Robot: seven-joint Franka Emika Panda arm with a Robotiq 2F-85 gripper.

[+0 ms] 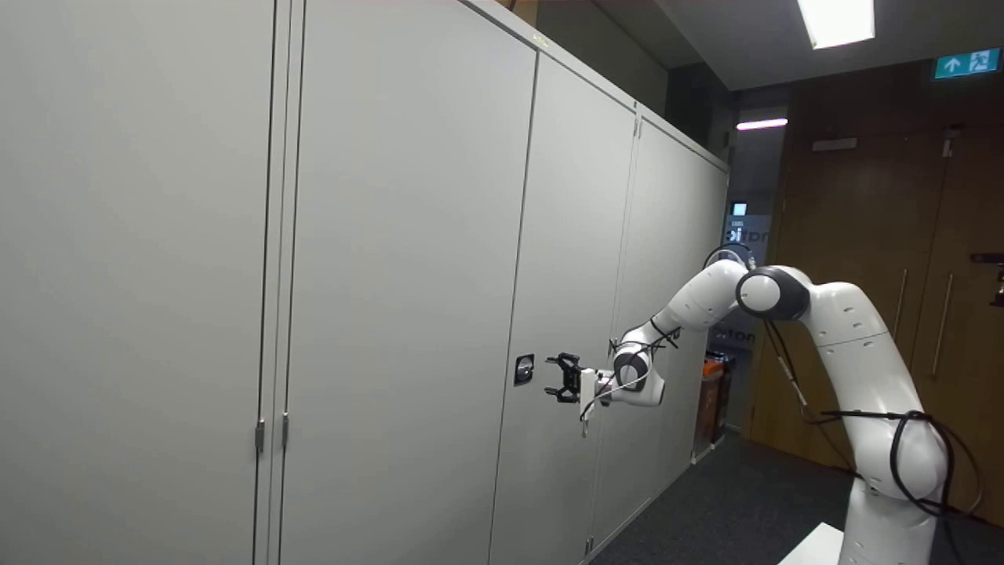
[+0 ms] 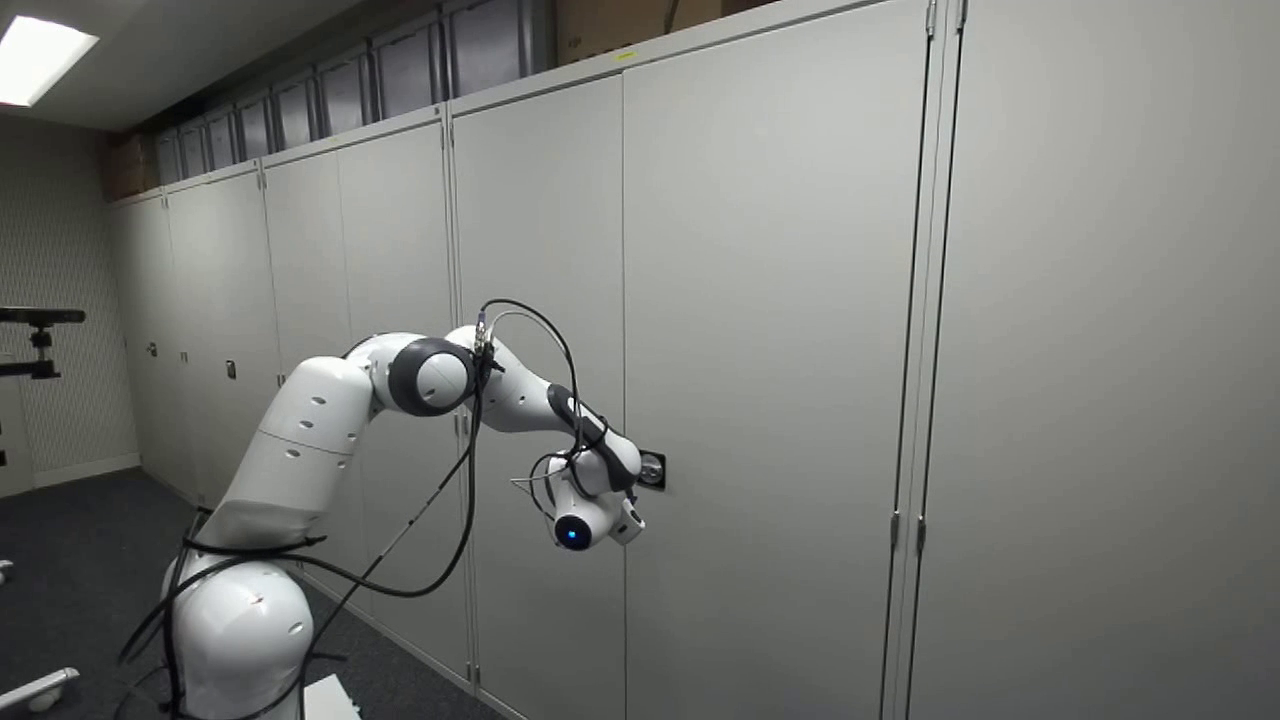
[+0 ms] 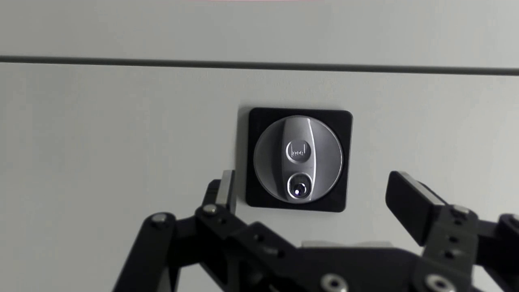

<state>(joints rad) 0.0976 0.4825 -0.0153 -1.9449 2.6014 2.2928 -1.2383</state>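
A round silver knob (image 3: pixel 271 158) with a raised grip and a keyhole is set in a black square plate (image 3: pixel 336 205) on a grey cabinet door (image 1: pixel 579 235). My gripper (image 1: pixel 551 376) faces it with its jaws wide apart and nothing between them. In the wrist view, the fingers (image 3: pixel 413 202) of the gripper (image 3: pixel 312 178) lie to either side of the plate, a little below the knob's middle. An exterior view shows a gap between the fingertips and the knob (image 1: pixel 525 369). In an exterior view, the arm's wrist hides the gripper, while the knob (image 2: pixel 652 469) shows beside it.
A dark seam (image 3: pixel 259 65) separates this door from its neighbour (image 1: pixel 408 275). More grey cabinets (image 2: pixel 390 250) continue along the wall, with boxes (image 2: pixel 490 45) on top. Cables (image 2: pixel 470 520) loop off the arm. Bins (image 1: pixel 708 400) stand beyond the cabinets.
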